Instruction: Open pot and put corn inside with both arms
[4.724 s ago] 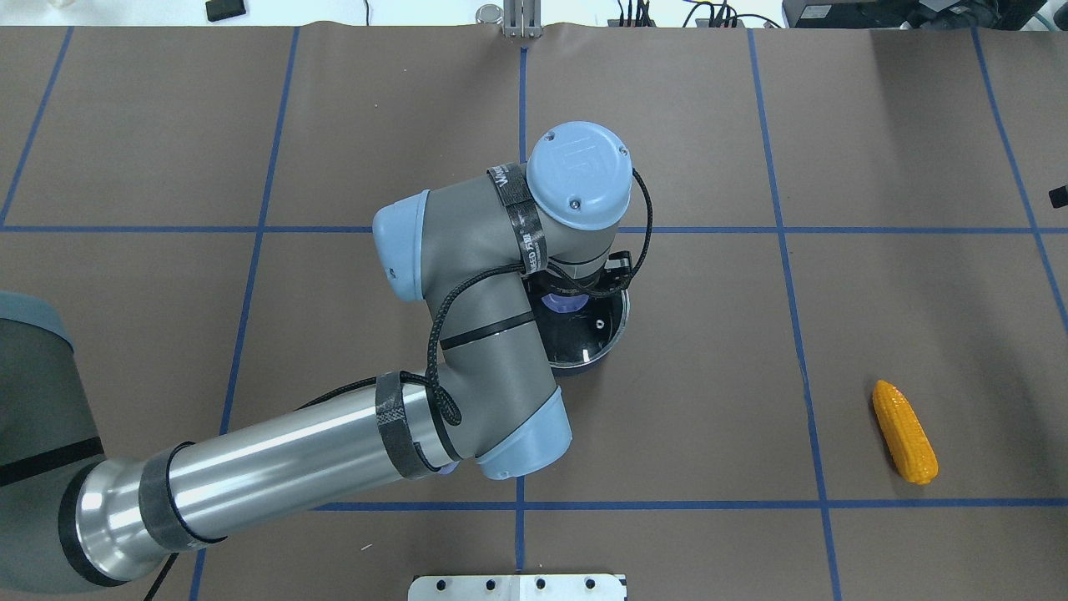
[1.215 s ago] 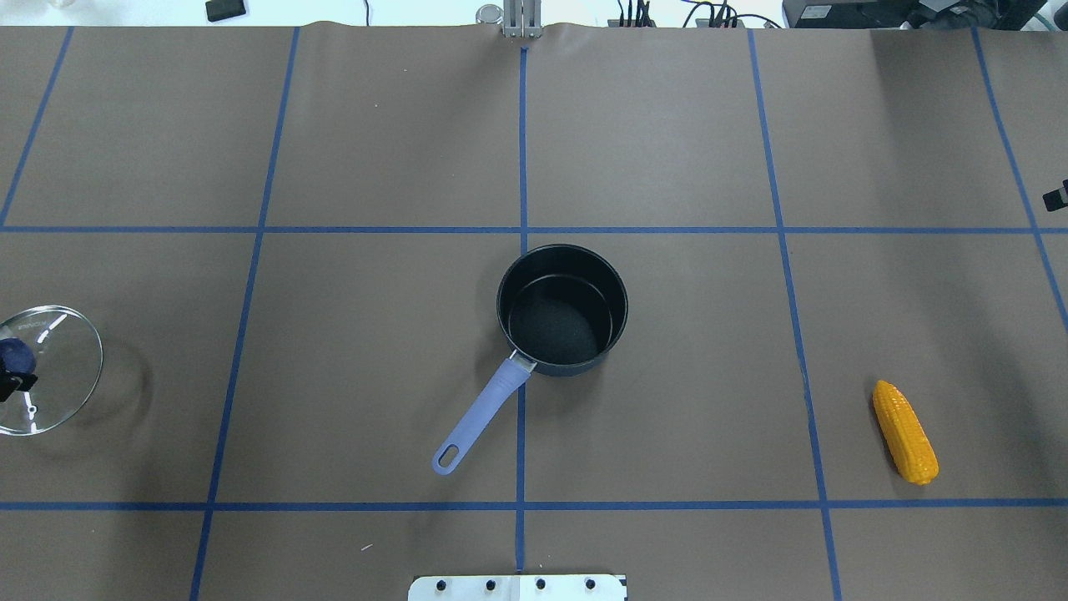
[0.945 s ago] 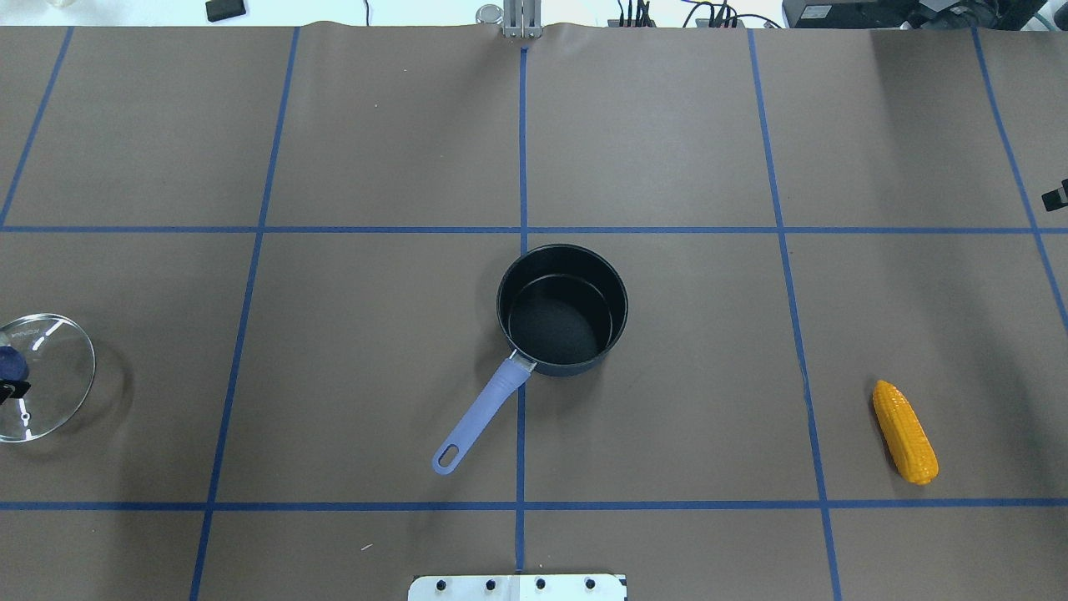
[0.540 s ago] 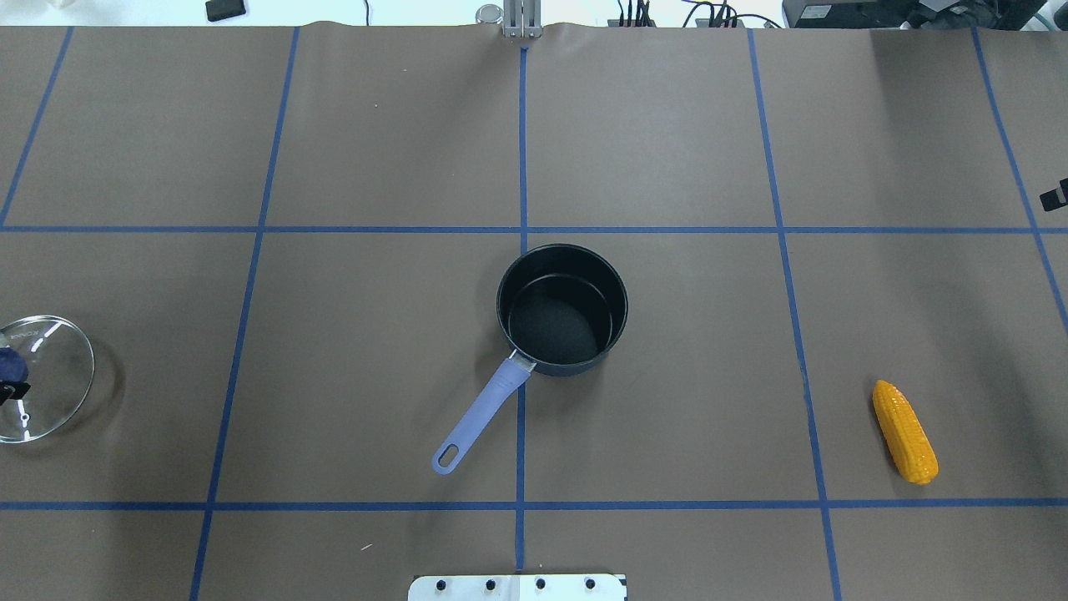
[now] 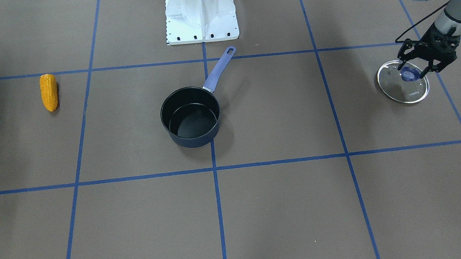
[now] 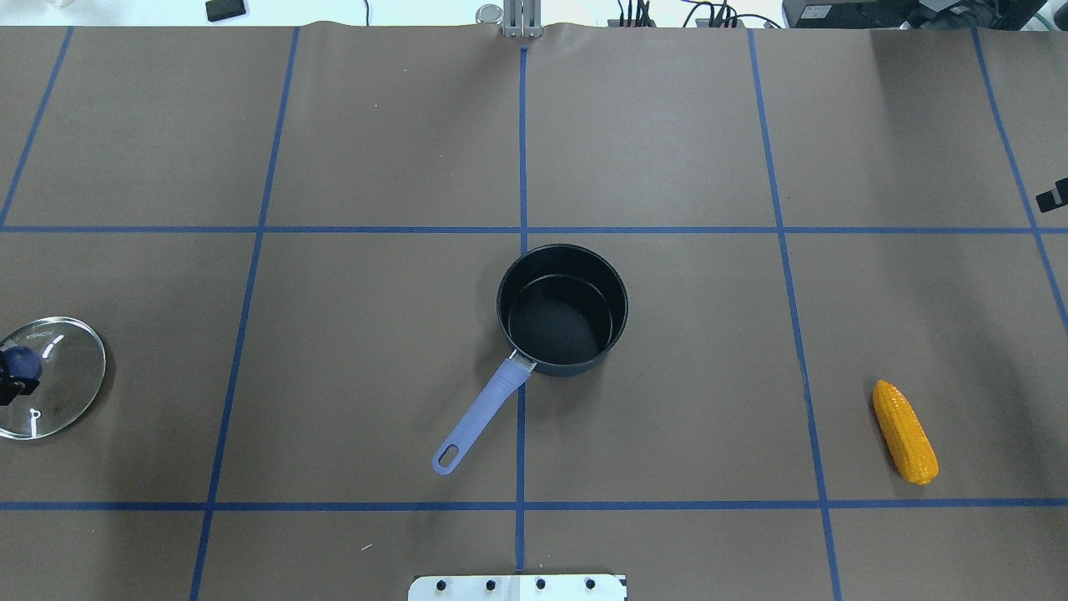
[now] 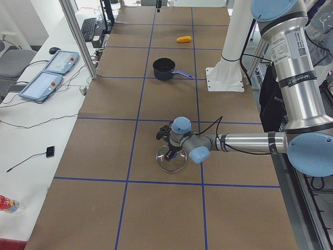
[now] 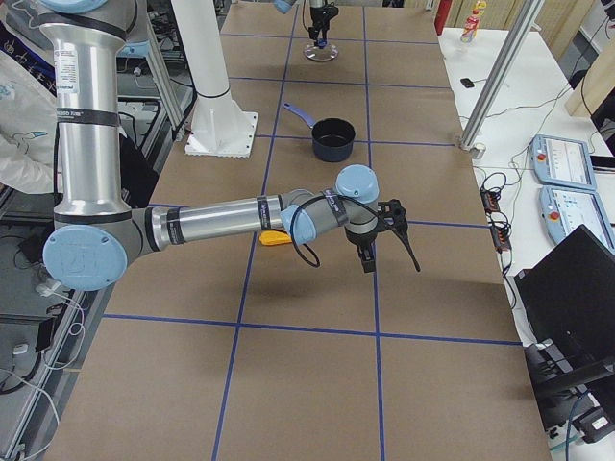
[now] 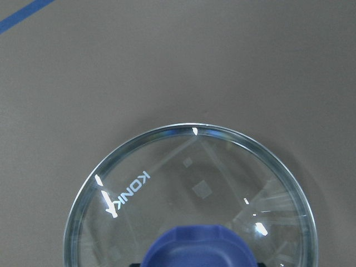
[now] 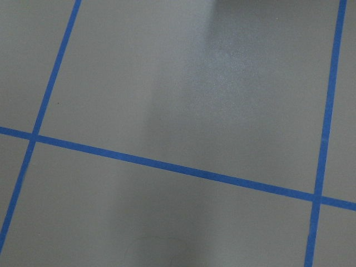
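Well, my left gripper (image 5: 416,70) has its jaws spread around the knob (image 5: 409,74) of the glass lid (image 5: 413,93), far from the open pot (image 5: 192,140); my right gripper (image 8: 389,252) hangs open and empty above the table.

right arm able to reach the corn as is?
Probably yes. The corn lies alone on the table on the robot's right, nothing on or against it, and the right gripper hangs above that side.

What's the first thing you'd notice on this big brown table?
The open dark pot with its lavender handle, empty, right in the middle. Then the bright orange corn lying alone out on the robot's right, and the glass lid at the far left, the left gripper straddling its purple knob.
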You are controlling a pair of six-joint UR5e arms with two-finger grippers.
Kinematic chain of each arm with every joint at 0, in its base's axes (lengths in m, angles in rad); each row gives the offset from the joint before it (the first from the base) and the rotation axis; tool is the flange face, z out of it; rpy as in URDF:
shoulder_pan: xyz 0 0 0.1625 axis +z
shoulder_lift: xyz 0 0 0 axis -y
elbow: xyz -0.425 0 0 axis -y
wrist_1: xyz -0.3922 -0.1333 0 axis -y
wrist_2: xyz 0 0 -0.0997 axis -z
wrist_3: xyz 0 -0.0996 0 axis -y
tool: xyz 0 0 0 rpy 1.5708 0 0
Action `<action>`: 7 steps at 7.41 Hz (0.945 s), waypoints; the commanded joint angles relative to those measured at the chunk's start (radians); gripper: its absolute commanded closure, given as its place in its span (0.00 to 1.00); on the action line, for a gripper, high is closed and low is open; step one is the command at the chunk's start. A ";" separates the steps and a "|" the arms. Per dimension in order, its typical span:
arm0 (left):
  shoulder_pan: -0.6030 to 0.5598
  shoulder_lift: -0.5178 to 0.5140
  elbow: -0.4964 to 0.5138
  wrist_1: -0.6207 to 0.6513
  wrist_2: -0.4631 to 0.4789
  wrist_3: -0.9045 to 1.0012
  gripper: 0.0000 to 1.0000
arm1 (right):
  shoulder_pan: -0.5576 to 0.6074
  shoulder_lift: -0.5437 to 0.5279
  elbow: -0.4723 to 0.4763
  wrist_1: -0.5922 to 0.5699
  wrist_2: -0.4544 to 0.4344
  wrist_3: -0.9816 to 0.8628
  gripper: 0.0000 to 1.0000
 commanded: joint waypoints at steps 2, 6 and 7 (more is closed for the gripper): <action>-0.001 -0.032 -0.006 0.036 -0.058 -0.008 0.02 | -0.004 0.000 0.013 0.000 0.006 0.041 0.00; -0.315 -0.150 -0.031 0.419 -0.204 0.128 0.02 | -0.118 -0.072 0.146 0.000 -0.026 0.234 0.00; -0.418 -0.187 -0.025 0.530 -0.235 0.236 0.02 | -0.140 -0.105 0.197 0.000 -0.032 0.265 0.00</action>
